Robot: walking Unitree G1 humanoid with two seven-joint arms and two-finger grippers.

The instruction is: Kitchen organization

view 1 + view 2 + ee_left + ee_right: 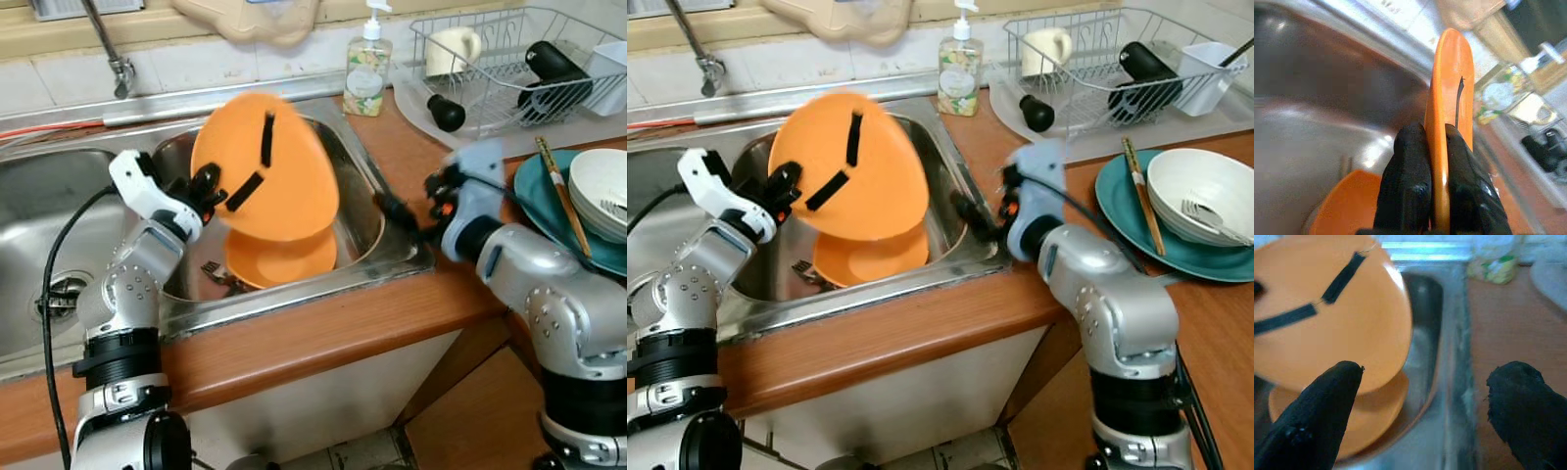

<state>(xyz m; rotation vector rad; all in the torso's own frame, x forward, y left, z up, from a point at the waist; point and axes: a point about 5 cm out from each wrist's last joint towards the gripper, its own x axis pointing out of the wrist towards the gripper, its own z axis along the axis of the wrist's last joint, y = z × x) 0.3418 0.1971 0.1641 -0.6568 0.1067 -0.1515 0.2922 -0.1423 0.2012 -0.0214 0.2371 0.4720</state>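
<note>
The left gripper (1436, 161) clamps the rim of an orange plate (269, 171), holding it tilted above the sink basin (367, 211), over what looks like a second orange dish (284, 262). The right gripper (1425, 406) hangs wide open beside the basin's counter edge.

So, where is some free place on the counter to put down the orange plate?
The bare wood between the soap bottle, the sink rim and the teal plate is free, though the open right gripper hovers at its edge. The dish rack and the teal plate are crowded. The left gripper grips the orange plate.
</note>
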